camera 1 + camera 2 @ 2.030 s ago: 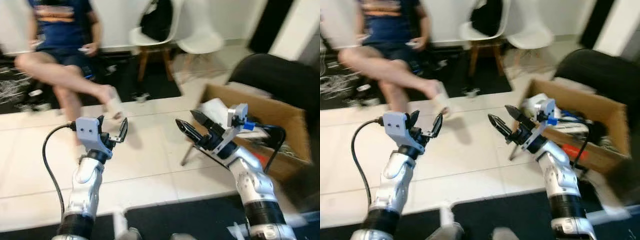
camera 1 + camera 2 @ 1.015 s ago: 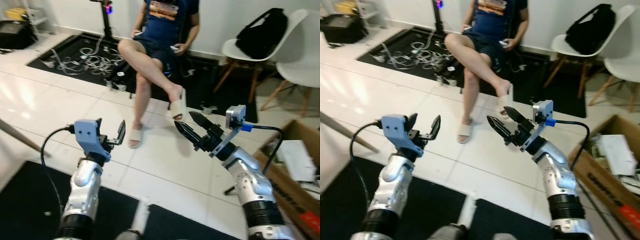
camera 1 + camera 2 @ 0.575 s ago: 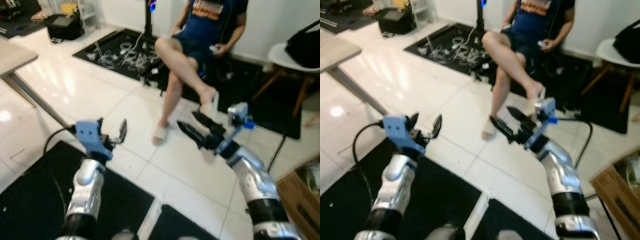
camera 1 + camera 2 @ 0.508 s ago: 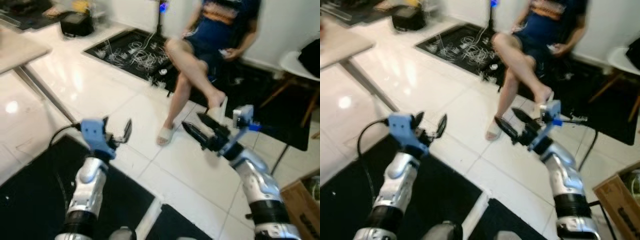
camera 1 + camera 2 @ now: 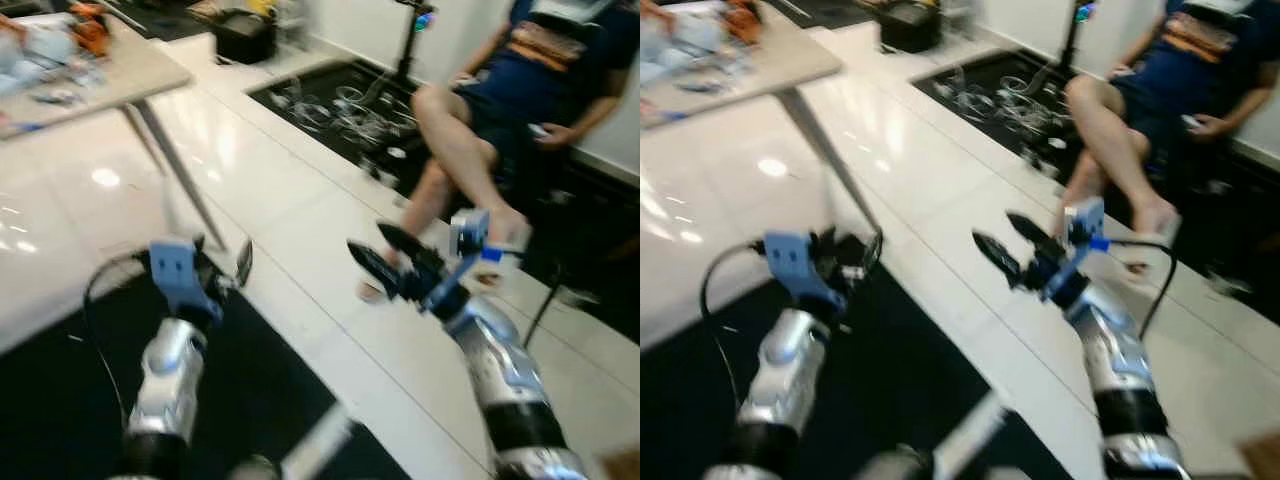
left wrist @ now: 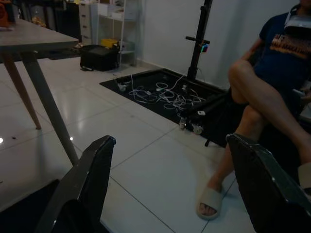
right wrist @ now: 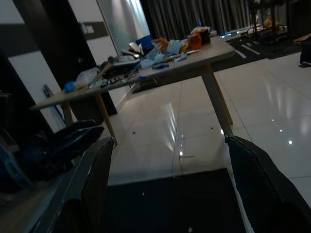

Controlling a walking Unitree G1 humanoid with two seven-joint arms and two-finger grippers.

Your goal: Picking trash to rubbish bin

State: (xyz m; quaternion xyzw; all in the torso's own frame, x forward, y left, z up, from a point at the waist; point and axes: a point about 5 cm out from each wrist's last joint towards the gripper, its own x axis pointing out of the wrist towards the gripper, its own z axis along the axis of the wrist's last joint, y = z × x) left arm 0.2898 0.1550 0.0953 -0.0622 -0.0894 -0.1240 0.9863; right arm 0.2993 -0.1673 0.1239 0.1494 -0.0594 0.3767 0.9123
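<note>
Wooden table (image 5: 90, 75) holds clutter; left claw (image 5: 225, 265), right claw (image 5: 385, 258) spread, empty.

Glossy tile, matt mat — surfaces around the robot's raised arms.
The white tiled floor (image 5: 290, 190) is smooth and mirror-glossy; the black floor mat (image 5: 60, 400) looks matt. The pale matt-topped table (image 5: 90, 75) stands on plain tapering legs. The silver arms (image 5: 500, 365) have a satin metal sheen — the long black fingers (image 6: 85, 182) resemble smooth plastic.
</note>
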